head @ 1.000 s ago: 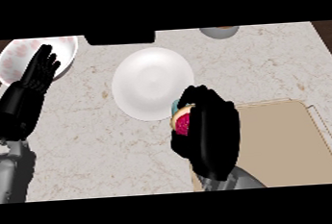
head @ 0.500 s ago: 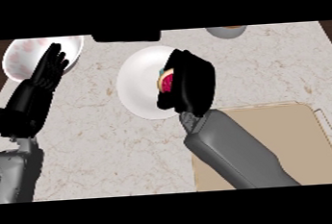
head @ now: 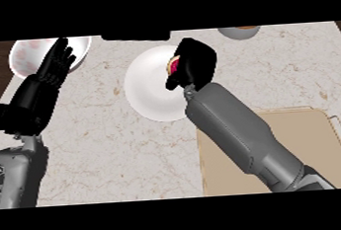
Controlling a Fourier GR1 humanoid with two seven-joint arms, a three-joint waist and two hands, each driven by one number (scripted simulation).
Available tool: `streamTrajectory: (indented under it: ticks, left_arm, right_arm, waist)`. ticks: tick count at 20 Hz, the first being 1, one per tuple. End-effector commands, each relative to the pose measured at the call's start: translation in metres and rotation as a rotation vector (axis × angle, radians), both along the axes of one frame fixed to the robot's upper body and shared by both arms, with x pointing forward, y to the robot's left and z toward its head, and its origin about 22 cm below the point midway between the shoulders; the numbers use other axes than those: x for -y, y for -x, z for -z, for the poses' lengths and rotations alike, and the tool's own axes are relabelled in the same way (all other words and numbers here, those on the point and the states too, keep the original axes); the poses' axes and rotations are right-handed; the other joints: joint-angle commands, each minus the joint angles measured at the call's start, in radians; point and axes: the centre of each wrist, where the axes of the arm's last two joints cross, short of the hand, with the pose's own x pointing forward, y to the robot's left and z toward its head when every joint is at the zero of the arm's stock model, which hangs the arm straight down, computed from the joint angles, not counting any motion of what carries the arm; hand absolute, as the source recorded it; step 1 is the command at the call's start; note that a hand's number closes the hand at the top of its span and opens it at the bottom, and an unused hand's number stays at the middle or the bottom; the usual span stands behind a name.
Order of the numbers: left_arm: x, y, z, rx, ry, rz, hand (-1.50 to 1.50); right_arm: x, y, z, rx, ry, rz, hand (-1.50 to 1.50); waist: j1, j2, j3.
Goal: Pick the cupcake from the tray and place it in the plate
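Clearly, the right hand (head: 193, 62) is over the upper right part of the white plate (head: 146, 91), and its grey forearm comes in from the lower right and crosses the near corner of the tray (head: 318, 147). The fingers of this hand are curled round the cupcake (head: 175, 66), so only a small pink and pale part of it shows at the left side of the hand. The cupcake is therefore off the tray and above the plate, inside the plate's rim as seen from the head view. Whether its base touches the plate cannot be told, because the hand hides it. The tan tray lies at the lower right on the marble counter (head: 109, 140), just beside the plate. The left hand (head: 39, 93) shows at the left side, resting with its fingers straight and pointing up, and it holds nothing. Its fingertips overlap a bowl with a pinkish pattern (head: 29, 52) in the upper left corner. At the top edge, to the right of the white plate, stands a grey bowl (head: 239, 31), and a flat dark object (head: 136, 36) lies at the top edge between the plate and the patterned bowl.
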Motion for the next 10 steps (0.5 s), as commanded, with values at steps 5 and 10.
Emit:
streamTrajectory:
  ticks: [5, 10]
  left_arm:
    - [0.012, 0.001, 0.003, 0.018, 0.012, 0.038, 0.0]
    - [0.023, -0.008, 0.007, 0.013, -0.007, 0.041, 0.0]
  right_arm:
    - [0.019, -0.025, 0.021, -0.033, -0.182, 0.177, -1.5]
    - [0.017, -0.026, 0.018, 0.039, -0.289, 0.13, -1.5]
  waist:
    - [0.044, 0.016, 0.001]
    - [0.061, 0.026, 0.002]
